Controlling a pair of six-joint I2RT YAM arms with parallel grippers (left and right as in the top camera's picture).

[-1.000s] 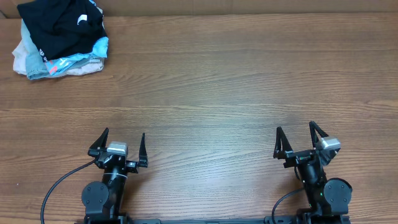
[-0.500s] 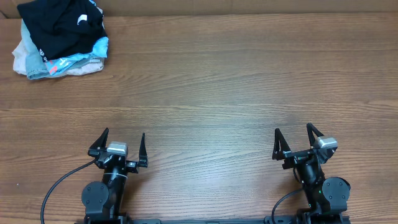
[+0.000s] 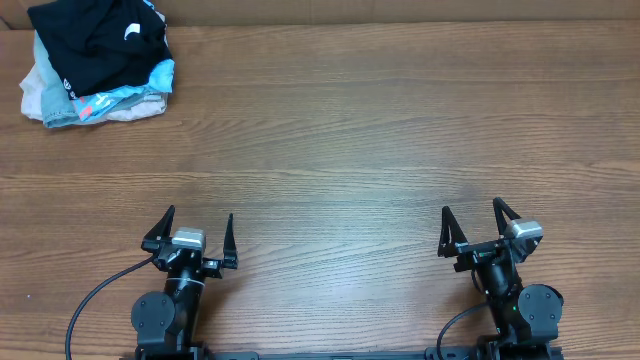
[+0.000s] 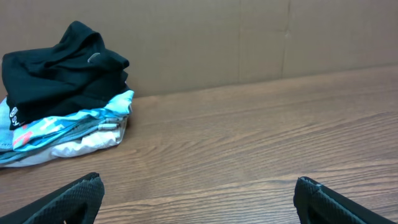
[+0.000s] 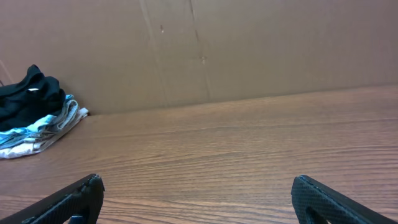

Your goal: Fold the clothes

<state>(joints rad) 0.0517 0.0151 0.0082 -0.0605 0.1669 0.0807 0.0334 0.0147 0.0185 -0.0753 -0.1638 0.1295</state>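
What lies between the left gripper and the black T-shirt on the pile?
Only bare wooden table separates the left gripper from the black T-shirt, as the overhead view shows.

One black T-shirt [image 3: 95, 40], one light-blue garment [image 3: 140, 90], one pale garment [image 3: 35, 95]; two tools, the left tool [image 3: 199, 214] and the right tool [image 3: 473, 206]; one tabletop [image 3: 350, 130].

Crumpled black T-shirt [image 3: 95, 45] atop far-left garment pile.

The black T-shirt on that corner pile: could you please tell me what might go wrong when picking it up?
The black T-shirt lies crumpled on a light-blue garment and a pale garment, so a pinch may drag those along. It sits far from the left gripper, so reach may be strained.
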